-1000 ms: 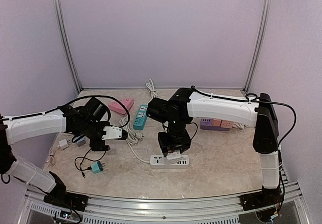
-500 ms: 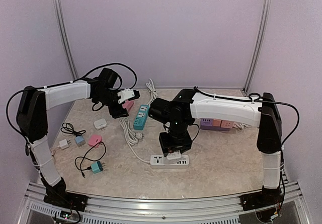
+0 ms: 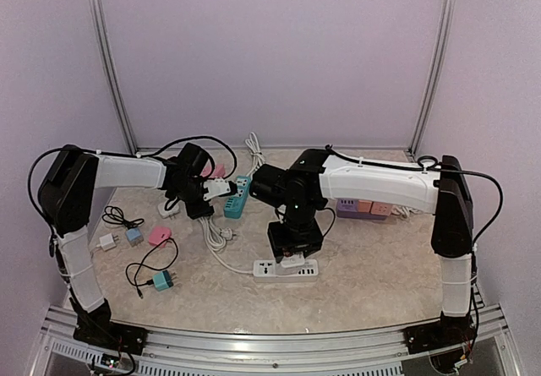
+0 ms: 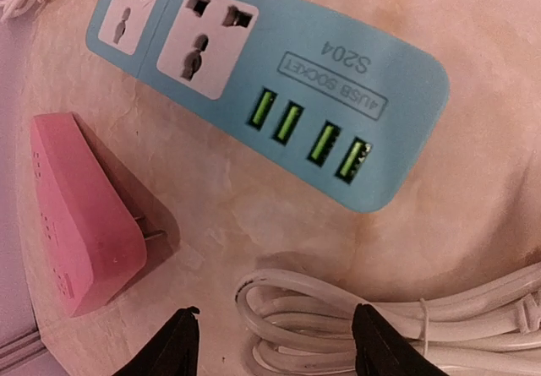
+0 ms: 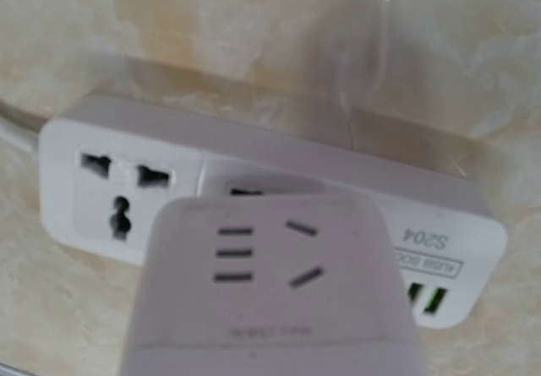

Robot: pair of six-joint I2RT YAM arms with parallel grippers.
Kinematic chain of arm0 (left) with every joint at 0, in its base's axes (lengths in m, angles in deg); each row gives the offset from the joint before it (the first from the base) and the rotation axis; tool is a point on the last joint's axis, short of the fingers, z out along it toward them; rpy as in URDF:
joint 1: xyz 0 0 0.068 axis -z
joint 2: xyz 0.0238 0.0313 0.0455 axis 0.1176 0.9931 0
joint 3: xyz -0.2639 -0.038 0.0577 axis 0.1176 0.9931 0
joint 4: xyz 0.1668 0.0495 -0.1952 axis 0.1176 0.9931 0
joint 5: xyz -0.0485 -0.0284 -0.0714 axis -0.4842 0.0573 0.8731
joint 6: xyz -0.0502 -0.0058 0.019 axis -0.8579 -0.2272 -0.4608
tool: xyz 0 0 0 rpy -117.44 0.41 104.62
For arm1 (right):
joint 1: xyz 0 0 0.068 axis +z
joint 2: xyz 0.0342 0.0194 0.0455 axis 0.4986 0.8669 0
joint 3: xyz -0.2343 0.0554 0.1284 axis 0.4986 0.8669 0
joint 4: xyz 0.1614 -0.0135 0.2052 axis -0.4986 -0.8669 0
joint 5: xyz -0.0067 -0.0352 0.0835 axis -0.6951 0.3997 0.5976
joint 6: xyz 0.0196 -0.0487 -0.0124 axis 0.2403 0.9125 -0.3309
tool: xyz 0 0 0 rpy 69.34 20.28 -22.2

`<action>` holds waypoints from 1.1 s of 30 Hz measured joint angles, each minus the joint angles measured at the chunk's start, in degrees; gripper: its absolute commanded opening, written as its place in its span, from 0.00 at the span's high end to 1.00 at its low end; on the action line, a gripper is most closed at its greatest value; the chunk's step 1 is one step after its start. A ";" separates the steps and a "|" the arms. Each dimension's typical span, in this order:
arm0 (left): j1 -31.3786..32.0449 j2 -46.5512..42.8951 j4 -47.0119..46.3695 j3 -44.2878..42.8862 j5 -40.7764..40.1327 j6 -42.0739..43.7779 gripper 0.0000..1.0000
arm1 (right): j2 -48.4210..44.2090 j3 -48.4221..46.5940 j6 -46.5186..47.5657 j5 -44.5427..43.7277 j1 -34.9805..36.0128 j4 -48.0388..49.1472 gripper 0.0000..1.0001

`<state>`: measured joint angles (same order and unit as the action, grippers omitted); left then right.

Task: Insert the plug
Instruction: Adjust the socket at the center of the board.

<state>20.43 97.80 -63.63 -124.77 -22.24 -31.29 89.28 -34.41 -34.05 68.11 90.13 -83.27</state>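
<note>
A white power strip (image 3: 286, 269) lies at the front middle and also shows in the right wrist view (image 5: 110, 182). My right gripper (image 3: 292, 245) hangs just above it, shut on a white plug adapter (image 5: 270, 283). The adapter covers the strip's second socket, and I cannot tell whether it is seated. The gripper's fingers are hidden in the right wrist view. My left gripper (image 4: 279, 342) is open and empty, low over a coiled white cable (image 4: 355, 317). It is beside a blue power strip (image 4: 279, 80) and a pink plug (image 4: 76, 215). In the top view the left gripper (image 3: 208, 198) is left of the blue strip (image 3: 237, 197).
A purple power strip (image 3: 363, 209) lies at the right behind the right arm. A white adapter (image 3: 168, 208), a second pink plug (image 3: 159, 236), a teal plug (image 3: 162, 280) and small chargers (image 3: 107, 242) with black cords lie at the left. The enclosure walls are close on both sides.
My left arm swung from the front left to the back, then came down over the white cable coil beside the blue strip. My right gripper has stayed over the white strip.
</note>
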 measured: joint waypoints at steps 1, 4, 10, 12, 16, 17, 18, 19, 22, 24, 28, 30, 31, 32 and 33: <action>0.59 -0.76 -0.42 1.25 -0.52 0.68 0.41 | 0.00 -0.02 0.00 -0.22 0.00 -0.11 1.00; 2.27 -2.49 -0.90 3.82 -1.22 2.03 0.41 | 0.00 -0.09 -0.04 -1.14 -0.02 -0.72 1.00; 3.28 -8.11 3.82 8.41 2.56 2.29 0.17 | 0.52 1.40 -0.39 -3.04 -0.20 -1.84 1.00; 3.61 -10.86 7.23 9.49 3.87 1.25 0.12 | 0.24 1.99 -0.35 -3.06 -0.26 -1.70 1.00; 5.25 -16.04 10.82 8.68 5.20 -1.29 0.09 | -0.17 2.62 0.02 -2.03 -1.07 -1.03 1.00; 5.90 -17.55 11.23 8.09 5.84 -2.08 0.08 | -0.17 2.60 0.13 -1.68 -1.29 -1.03 1.00; 6.62 -19.06 11.28 7.65 6.45 -2.67 0.08 | -0.17 2.60 0.33 -1.36 -1.55 -1.05 1.00; 7.15 -20.24 11.30 7.32 7.04 -3.10 0.08 | -0.17 2.56 0.50 -1.09 -1.81 -1.11 1.00; 8.61 -23.37 11.13 7.17 8.70 -4.50 0.08 | 0.55 1.70 1.16 -0.66 -2.47 -2.05 1.00; 8.74 -24.06 11.10 7.17 8.96 -5.35 0.08 | 1.36 0.79 1.64 -0.26 -2.62 -2.84 1.00; 7.34 -24.13 11.23 7.21 8.92 -6.49 0.07 | 4.22 -3.02 2.56 0.09 -2.80 -5.95 1.00; 6.12 -24.39 11.28 7.23 8.90 -6.67 0.07 | 5.66 -4.85 2.86 0.11 -2.84 -7.56 1.00; 5.44 -24.68 11.37 7.26 8.92 -6.71 0.07 | 6.82 -6.05 3.04 0.20 -2.95 -8.68 1.00; 4.83 -24.98 11.45 7.28 8.94 -6.78 0.07 | 7.48 -6.80 3.13 0.28 -2.99 -9.33 1.00; 4.04 -25.46 11.56 7.28 8.96 -6.80 0.07 | 8.15 -7.50 3.23 0.35 -3.04 -9.94 1.00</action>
<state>24.47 72.34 -52.06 -117.49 -13.28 -38.09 97.44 -41.91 -30.81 68.46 87.09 -93.21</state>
